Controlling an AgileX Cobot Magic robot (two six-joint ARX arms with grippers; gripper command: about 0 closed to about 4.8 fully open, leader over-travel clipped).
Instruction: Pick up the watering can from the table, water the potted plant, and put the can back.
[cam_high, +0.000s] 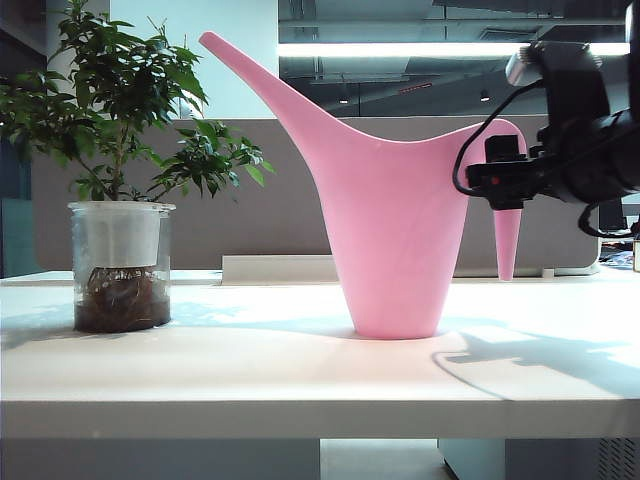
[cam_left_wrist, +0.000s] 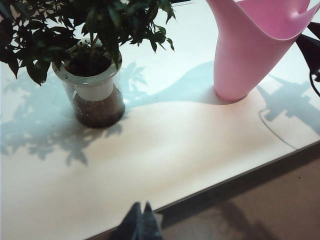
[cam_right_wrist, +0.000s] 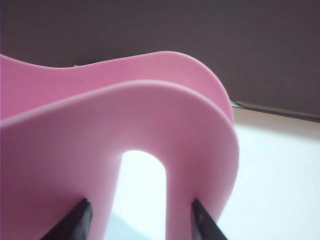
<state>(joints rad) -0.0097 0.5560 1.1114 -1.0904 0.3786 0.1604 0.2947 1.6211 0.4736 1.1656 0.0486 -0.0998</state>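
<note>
The right gripper (cam_right_wrist: 140, 220) reaches in level from the right, its jaws parted, one dark fingertip (cam_right_wrist: 75, 222) in front of the handle, the other in front of the can's body. The left gripper (cam_left_wrist: 140, 225) hangs apart, jaws pressed together, pointing more sideways than down.

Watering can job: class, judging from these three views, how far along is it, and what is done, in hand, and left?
Done: nothing visible yet; the watering can stands on the table, apart from the potted plant. In hand: the right claw is open with its fingers not yet around the can's handle, not closed. The left claw, shut, hangs near the table's front edge. Left: grasp, lift, pour, return.
</note>
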